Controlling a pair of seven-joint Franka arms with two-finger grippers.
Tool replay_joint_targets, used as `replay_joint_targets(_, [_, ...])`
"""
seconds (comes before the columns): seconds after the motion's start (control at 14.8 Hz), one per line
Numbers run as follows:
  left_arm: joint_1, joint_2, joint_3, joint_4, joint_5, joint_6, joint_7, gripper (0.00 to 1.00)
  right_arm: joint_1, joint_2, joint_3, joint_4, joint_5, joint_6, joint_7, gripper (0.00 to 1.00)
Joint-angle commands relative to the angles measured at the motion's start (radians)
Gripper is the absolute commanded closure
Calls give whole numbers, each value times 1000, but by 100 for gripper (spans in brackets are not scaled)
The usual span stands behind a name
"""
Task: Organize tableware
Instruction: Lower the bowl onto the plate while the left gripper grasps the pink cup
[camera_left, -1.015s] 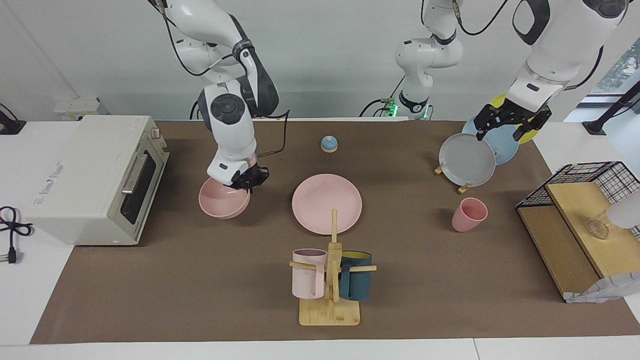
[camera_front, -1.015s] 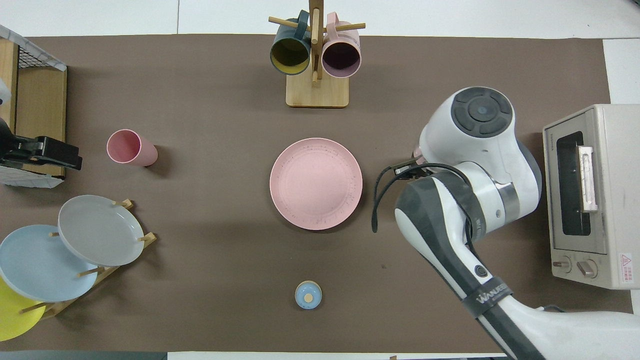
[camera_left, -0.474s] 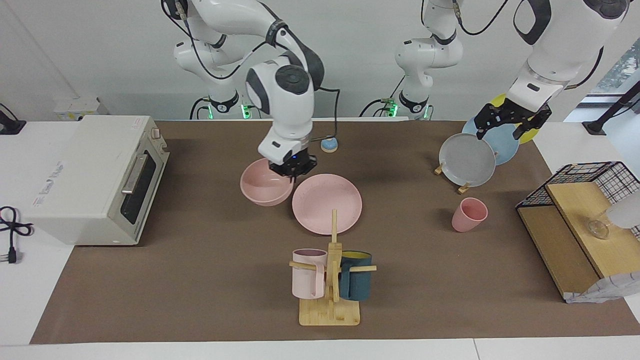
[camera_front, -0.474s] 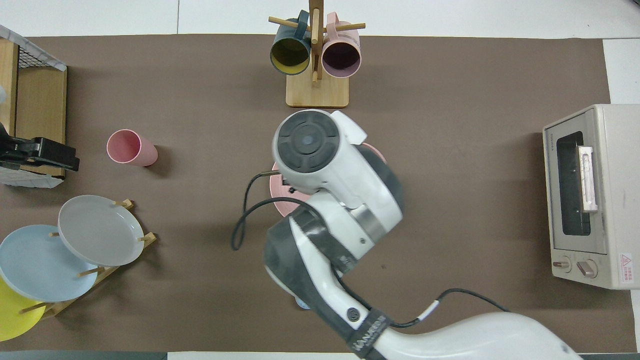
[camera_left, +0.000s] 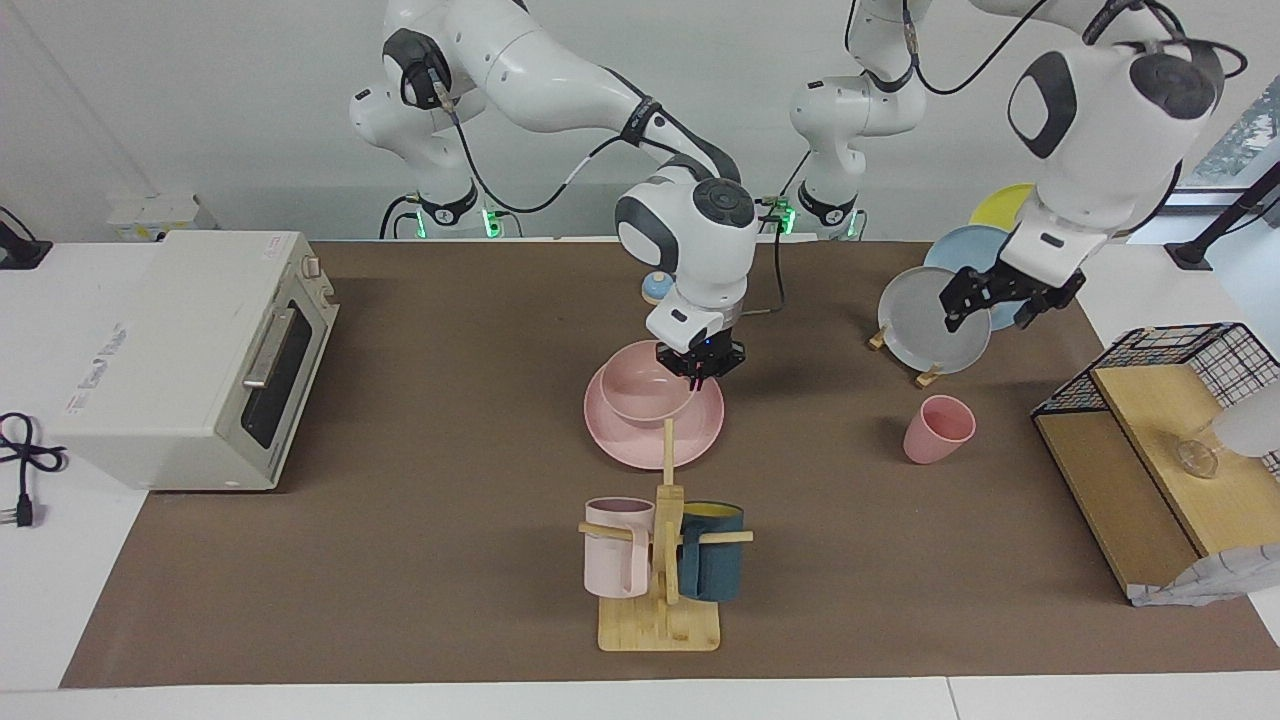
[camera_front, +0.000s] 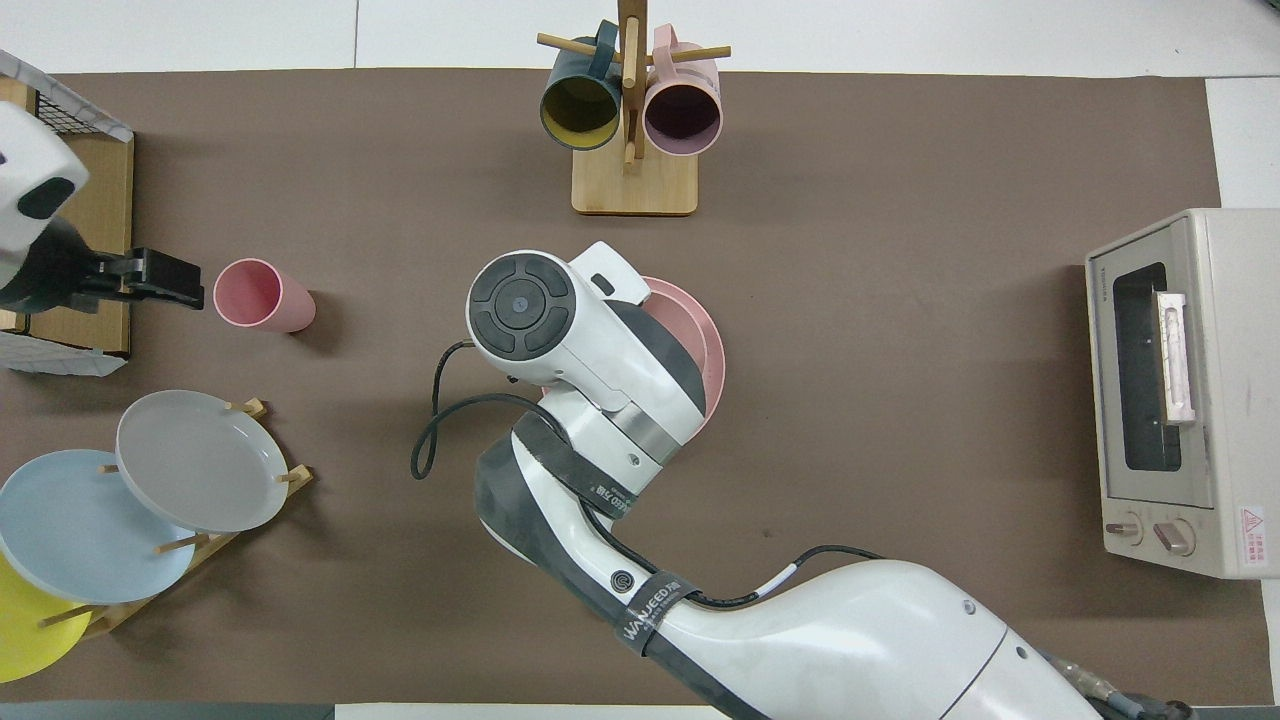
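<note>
My right gripper (camera_left: 700, 364) is shut on the rim of the pale-pink bowl (camera_left: 643, 392) and holds it over the middle of the pale-pink plate (camera_left: 656, 442). I cannot tell whether the bowl touches the plate. In the overhead view my right arm hides that gripper and most of the bowl (camera_front: 676, 312) and plate (camera_front: 713, 352). The pale-pink cup (camera_left: 938, 430) stands upright toward the left arm's end, also in the overhead view (camera_front: 262, 295). My left gripper (camera_left: 992, 308) is open and empty in the air over the shelf's edge, beside the cup in the overhead view (camera_front: 178, 287).
A toaster oven (camera_left: 190, 350) stands at the right arm's end. A wooden mug tree (camera_left: 665, 560) with a pink and a teal mug is farther from the robots than the plate. A rack holds the grey plate (camera_left: 935, 322), a blue and a yellow one. A wire-and-wood shelf (camera_left: 1160, 440) stands beside the cup.
My right arm has carried the bowl from beside the oven across to over the pink plate. My left gripper has come down from over the shelf toward the cup.
</note>
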Motion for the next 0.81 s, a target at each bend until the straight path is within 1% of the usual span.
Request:
replay_joint_targets(0.0, [-10, 82, 2, -5, 3, 85, -18, 0, -10, -21, 15, -44, -3, 43, 45, 100])
replay_joint_targets(0.2, [-11, 102, 0, -41, -4, 143, -33, 0, -13, -26, 15, -81, -1, 89, 59, 100])
replay_joint_targets(0.27, [-11, 102, 0, -61, -9, 164, -53, 0, -16, -30, 15, -87, -2, 93, 59, 97])
replay_joint_targets(0.34, [-20, 102, 0, -76, -14, 180, -76, 0, -20, -32, 15, -87, -3, 93, 58, 86])
replay_joint_targets(0.41, [-25, 102, 0, -87, -14, 186, -99, 0, -21, -32, 15, -84, -3, 95, 58, 79])
replay_joint_targets(0.54, [-31, 101, 0, -96, -15, 186, -122, 0, -24, -31, 27, -49, 26, 69, 59, 55])
replay_joint_targets(0.61, [-33, 99, 0, -107, -15, 191, -129, 0, -26, -27, 27, -19, 33, 37, 59, 48])
replay_joint_targets(0.74, [-42, 90, 0, -145, -17, 212, -130, 0, -52, -34, 29, 63, 31, -40, 47, 47])
